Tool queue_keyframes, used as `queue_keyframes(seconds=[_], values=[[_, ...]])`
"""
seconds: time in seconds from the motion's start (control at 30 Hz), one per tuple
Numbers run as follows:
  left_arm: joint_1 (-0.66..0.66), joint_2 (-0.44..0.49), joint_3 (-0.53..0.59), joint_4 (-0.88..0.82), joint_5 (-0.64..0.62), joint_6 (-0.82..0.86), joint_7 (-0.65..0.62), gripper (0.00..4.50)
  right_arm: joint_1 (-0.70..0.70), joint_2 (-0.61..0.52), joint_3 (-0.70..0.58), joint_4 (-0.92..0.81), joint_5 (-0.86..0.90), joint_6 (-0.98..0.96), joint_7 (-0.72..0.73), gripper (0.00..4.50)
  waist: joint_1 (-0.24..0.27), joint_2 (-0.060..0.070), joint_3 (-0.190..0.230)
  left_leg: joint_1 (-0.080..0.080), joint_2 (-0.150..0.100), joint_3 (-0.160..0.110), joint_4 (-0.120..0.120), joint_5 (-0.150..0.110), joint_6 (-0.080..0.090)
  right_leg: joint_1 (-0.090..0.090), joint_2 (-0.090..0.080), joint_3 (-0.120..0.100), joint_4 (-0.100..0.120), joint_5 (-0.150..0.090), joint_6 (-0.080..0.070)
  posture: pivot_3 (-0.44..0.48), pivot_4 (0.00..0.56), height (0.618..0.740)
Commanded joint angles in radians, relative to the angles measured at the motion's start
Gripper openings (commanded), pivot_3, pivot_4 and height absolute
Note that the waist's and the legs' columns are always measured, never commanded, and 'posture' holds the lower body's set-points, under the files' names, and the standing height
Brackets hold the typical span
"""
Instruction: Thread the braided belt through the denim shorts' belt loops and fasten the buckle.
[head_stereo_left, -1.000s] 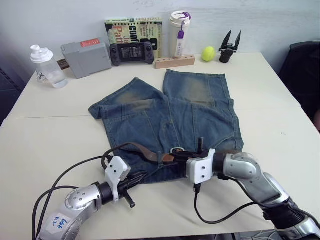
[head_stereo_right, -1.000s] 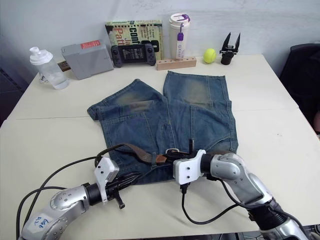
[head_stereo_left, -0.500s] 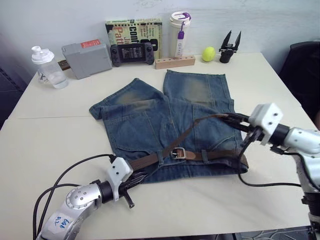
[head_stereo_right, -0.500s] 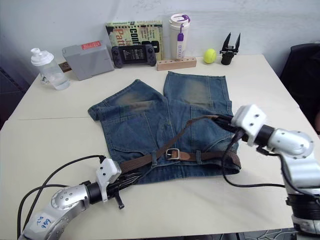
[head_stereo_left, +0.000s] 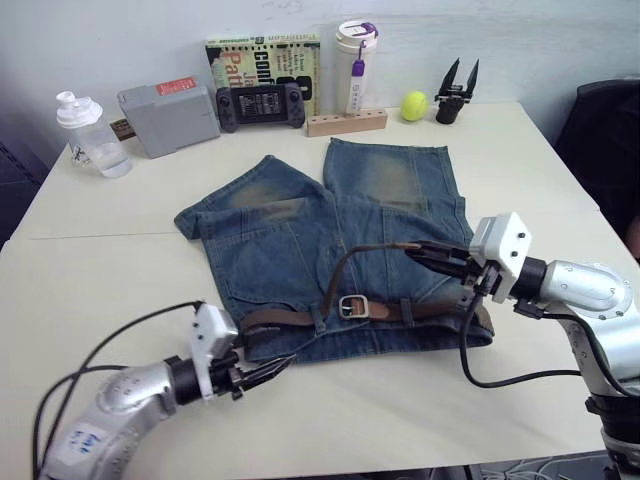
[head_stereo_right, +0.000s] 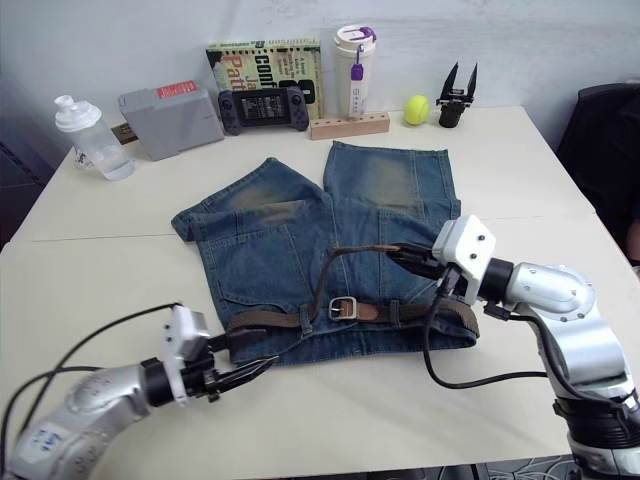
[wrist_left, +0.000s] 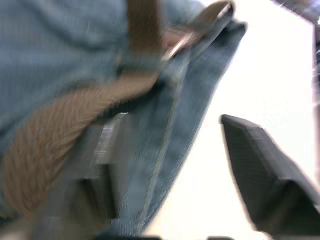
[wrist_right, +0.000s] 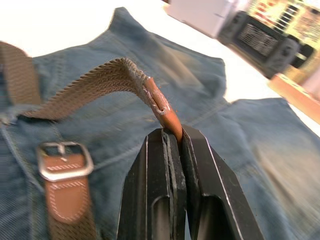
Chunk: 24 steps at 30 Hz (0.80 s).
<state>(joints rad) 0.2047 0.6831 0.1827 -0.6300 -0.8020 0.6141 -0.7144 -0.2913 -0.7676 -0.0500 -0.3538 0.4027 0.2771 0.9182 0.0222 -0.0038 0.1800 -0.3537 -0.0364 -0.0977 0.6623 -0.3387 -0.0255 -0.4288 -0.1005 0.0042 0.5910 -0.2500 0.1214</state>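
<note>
The right gripper (wrist_right: 172, 137), pinching the belt (head_stereo_left: 300, 319) tip, has swung back toward the buckle (head_stereo_left: 352, 306). Fastening looks next. The left gripper (wrist_left: 170, 150) is spread, I think.

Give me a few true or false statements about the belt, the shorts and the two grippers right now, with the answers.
1. The right gripper pinches the braided belt's leather tip. True.
2. The left gripper holds the buckle. False: its fingers are open near the waistband's end.
3. The denim shorts hang off the table. False: they lie flat on it.
4. The belt lies along the waistband. True.
</note>
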Motion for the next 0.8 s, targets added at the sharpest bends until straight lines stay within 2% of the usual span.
queue_keyframes(seconds=[0.03, 0.1, 0.2, 0.27, 0.3, 0.37, 0.5, 0.6, 0.8], values=[[-0.020, 0.061, 0.136, -0.048, -0.253, 0.085, -0.043, 3.92, -0.015, 0.008, 0.031, -0.032, -0.020, -0.013, 0.008, 0.00, -0.001, 0.000, 0.000, 0.000, 0.000, 0.000, 0.000, 0.000, 0.000, 0.000, 0.000, 0.000, 0.000, 0.000, 0.000, 0.000, 0.150, 0.708], [-0.054, 0.069, 0.177, -0.030, -0.347, 0.104, -0.020, 3.92, -0.022, 0.013, 0.058, -0.032, -0.042, -0.026, 0.012, 0.00, -0.001, 0.000, 0.000, 0.000, 0.000, 0.000, 0.000, 0.000, 0.000, 0.000, 0.000, 0.000, 0.000, 0.000, 0.000, 0.000, 0.150, 0.708], [-0.129, 0.057, 0.191, -0.004, -0.425, 0.114, 0.035, 3.92, -0.036, 0.025, 0.093, -0.034, -0.062, -0.042, 0.019, 0.00, -0.001, 0.000, 0.000, 0.000, 0.000, 0.000, 0.000, 0.000, 0.000, 0.000, 0.000, 0.000, 0.000, 0.000, 0.000, 0.000, 0.150, 0.708], [-0.203, 0.027, 0.147, 0.025, -0.344, 0.088, 0.101, 3.92, -0.047, 0.036, 0.117, -0.038, -0.072, -0.046, 0.025, 0.00, -0.001, 0.000, 0.000, 0.000, 0.000, 0.000, 0.000, 0.000, 0.000, 0.000, 0.000, 0.000, 0.000, 0.000, 0.000, 0.000, 0.150, 0.708], [-0.235, 0.023, 0.083, 0.038, -0.204, 0.029, 0.111, 3.92, -0.056, 0.042, 0.131, -0.040, -0.077, -0.045, 0.026, 0.00, 0.000, 0.000, 0.001, 0.001, -0.001, 0.001, 0.000, 0.000, 0.000, 0.000, 0.000, 0.000, 0.000, 0.000, 0.000, 0.000, 0.150, 0.708], [-0.273, 0.012, -0.016, 0.063, 0.001, -0.076, 0.107, 3.92, -0.069, 0.052, 0.151, -0.043, -0.084, -0.044, 0.028, 0.00, 0.001, 0.000, 0.000, 0.001, -0.001, 0.000, 0.000, 0.001, -0.001, 0.001, 0.001, 0.000, 0.000, 0.001, 0.001, 0.000, 0.150, 0.708], [-0.309, -0.044, -0.156, 0.142, 0.256, -0.269, 0.091, 3.92, -0.091, 0.073, 0.177, -0.051, -0.086, -0.034, 0.027, 0.00, -0.002, -0.001, 0.001, 0.000, -0.001, 0.003, 0.000, 0.002, -0.005, 0.000, 0.001, 0.001, -0.001, 0.001, 0.001, 0.000, 0.150, 0.708], [-0.330, -0.085, -0.190, 0.197, 0.321, -0.333, 0.078, 3.92, -0.104, 0.082, 0.183, -0.054, -0.086, -0.025, 0.030, 0.00, -0.002, -0.001, 0.001, -0.001, 0.000, 0.004, 0.000, 0.002, -0.005, -0.002, 0.002, 0.002, -0.001, 0.001, 0.001, 0.000, 0.150, 0.708], [-0.394, -0.154, -0.221, 0.282, 0.370, -0.380, 0.046, 3.92, -0.120, 0.087, 0.194, -0.064, -0.087, -0.006, 0.027, 0.00, 0.001, -0.001, 0.001, -0.002, 0.000, 0.003, 0.000, 0.001, -0.005, -0.003, 0.001, 0.001, -0.001, 0.001, 0.001, 0.000, 0.150, 0.708]])
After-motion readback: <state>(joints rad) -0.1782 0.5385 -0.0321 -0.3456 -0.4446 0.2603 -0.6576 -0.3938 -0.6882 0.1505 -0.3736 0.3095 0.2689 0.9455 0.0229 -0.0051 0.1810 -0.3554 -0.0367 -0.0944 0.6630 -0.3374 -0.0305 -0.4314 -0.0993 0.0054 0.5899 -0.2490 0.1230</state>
